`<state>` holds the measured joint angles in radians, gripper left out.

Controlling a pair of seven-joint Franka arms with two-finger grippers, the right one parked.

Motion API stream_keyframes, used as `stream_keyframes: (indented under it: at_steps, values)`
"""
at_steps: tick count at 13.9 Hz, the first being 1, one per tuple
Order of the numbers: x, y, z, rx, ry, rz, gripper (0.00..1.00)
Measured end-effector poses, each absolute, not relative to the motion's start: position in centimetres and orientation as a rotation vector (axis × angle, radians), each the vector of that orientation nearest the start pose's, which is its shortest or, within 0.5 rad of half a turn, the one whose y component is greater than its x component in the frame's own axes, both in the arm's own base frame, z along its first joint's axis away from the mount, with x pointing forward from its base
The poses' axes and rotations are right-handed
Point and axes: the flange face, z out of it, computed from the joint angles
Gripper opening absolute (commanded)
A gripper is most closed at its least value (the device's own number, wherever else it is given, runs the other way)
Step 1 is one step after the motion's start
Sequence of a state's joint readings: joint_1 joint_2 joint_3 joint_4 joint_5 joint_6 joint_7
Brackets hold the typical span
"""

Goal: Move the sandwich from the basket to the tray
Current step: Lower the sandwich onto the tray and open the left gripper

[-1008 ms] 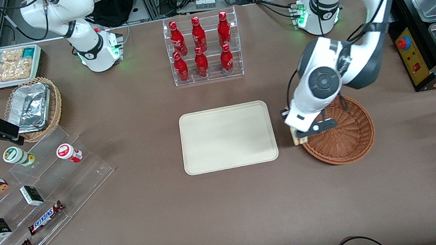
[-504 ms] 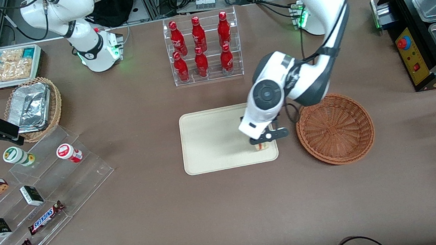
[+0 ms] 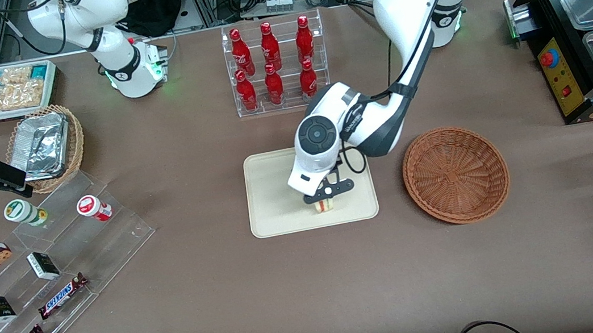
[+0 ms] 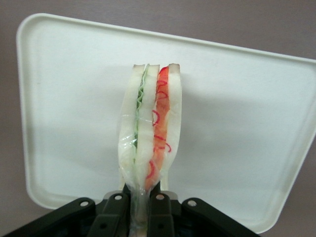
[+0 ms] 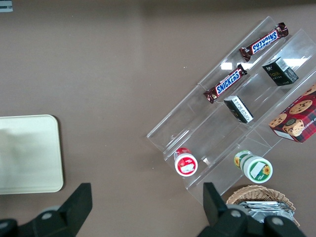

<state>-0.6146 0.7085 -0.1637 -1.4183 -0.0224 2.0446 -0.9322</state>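
My left gripper (image 3: 325, 196) hangs over the cream-beige tray (image 3: 271, 192) and is shut on the sandwich (image 3: 325, 205). The sandwich is a wrapped white-bread wedge with red, orange and green filling. It is held just above the tray's part nearest the front camera. In the left wrist view the sandwich (image 4: 150, 133) sticks out from between the black fingers (image 4: 114, 212) of the gripper (image 4: 139, 210), with the tray (image 4: 237, 123) beneath it. The reddish-brown wicker basket (image 3: 455, 174) is empty and sits beside the tray, toward the working arm's end of the table.
A clear rack of red bottles (image 3: 275, 66) stands farther from the front camera than the tray. A clear stepped shelf with snack bars and jars (image 3: 51, 262), a tan foil-lined basket (image 3: 45, 147) and a white snack bin (image 3: 8, 90) lie toward the parked arm's end.
The gripper has carried the sandwich from the basket's edge sideways over the tray. The basket now stands empty.
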Motion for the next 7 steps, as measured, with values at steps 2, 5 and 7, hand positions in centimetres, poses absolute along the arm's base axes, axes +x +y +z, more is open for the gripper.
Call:
stream_keyframes:
  at_steps: [2,5,7]
  values:
    - [52.0,-49.9,26.7,-3.152,-0.317,0.224,0.07]
    - [51.6,-50.3,25.5,-3.144,-0.317,0.236,0.26]
    - [51.5,-50.6,25.0,-3.151,-0.319,0.230,1.00]
